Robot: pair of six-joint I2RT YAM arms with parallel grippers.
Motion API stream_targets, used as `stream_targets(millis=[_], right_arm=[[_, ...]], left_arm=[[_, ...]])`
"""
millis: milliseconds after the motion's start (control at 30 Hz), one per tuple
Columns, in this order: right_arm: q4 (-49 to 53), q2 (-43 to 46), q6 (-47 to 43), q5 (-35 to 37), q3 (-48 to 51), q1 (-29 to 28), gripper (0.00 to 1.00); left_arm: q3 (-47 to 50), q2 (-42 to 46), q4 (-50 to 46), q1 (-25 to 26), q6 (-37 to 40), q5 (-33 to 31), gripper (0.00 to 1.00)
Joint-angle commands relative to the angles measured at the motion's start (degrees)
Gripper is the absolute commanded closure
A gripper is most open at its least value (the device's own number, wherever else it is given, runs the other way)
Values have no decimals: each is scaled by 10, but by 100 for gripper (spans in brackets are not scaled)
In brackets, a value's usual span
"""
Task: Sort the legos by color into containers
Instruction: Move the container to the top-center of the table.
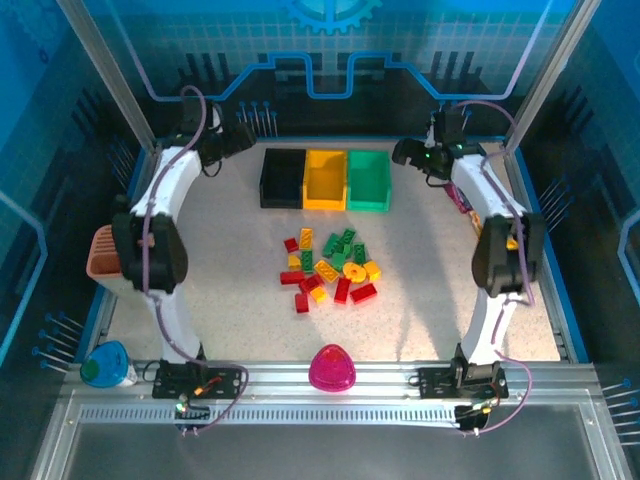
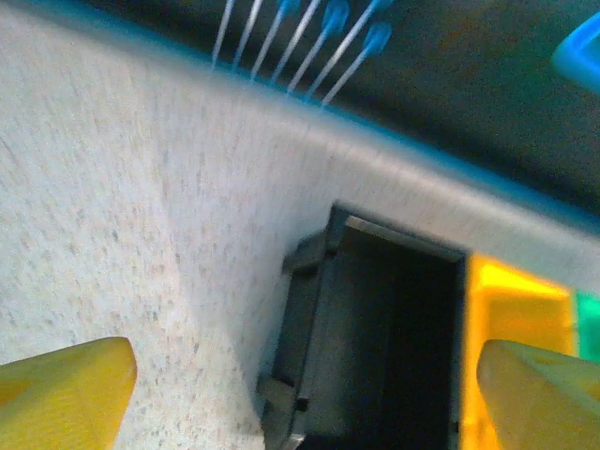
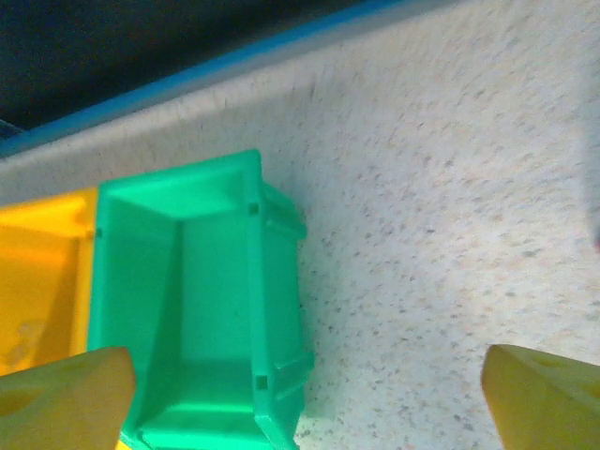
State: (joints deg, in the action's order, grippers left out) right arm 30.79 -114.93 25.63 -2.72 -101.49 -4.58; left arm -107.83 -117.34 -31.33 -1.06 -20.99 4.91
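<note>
**Top external: bins in a row, bricks heaped nearby**

On the surface [image 1: 420, 300], the black bin [image 1: 283, 178], yellow bin [image 1: 325, 180] and green bin [image 1: 369, 180] stand touching in a row at the far edge. The left end effector [image 2: 305, 398] hangs near the black bin and the right end effector [image 3: 305, 398] near the green bin, both with fingers wide apart. The legos [image 1: 330, 268], small studded red, yellow and green bricks, lie clustered mid-surface.

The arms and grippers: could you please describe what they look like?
Both the left arm and right arm have white links with bulky black joint housings, and a lilac cable loops along each. The bases are black. In the wrist views, the fingers are blunt yellow wedges.
</note>
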Motion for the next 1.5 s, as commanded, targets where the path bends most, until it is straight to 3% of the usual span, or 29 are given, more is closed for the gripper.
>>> stream_targets(millis=[0, 133, 400, 633, 867, 967, 1100, 1467], right_arm=[[157, -70, -16, -46, -120, -9, 10], [179, -119, -10, -42, -170, -15, 16], [181, -155, -15, -35, -170, -47, 24], [187, -180, -14, -30, -192, -59, 37], [198, -212, -20, -20, -194, -66, 68], [202, -208, -26, -17, -180, -73, 74], [187, -175, -28, -6, -131, -83, 75], [138, -30, -14, 32, 74, -118, 75]], left_arm=[[-93, -74, -162, 8, 11, 49, 10], [-142, -128, -180, 23, 21, 48, 14], [-176, -187, -177, 51, 14, 41, 27], [-179, -205, -169, 59, 0, 46, 51], [-175, -208, -166, 72, 3, 52, 79], [-163, -199, -172, 79, 10, 49, 88], [-111, -168, -163, 89, 13, 38, 92], [70, -54, -108, 111, 2, 24, 91]])
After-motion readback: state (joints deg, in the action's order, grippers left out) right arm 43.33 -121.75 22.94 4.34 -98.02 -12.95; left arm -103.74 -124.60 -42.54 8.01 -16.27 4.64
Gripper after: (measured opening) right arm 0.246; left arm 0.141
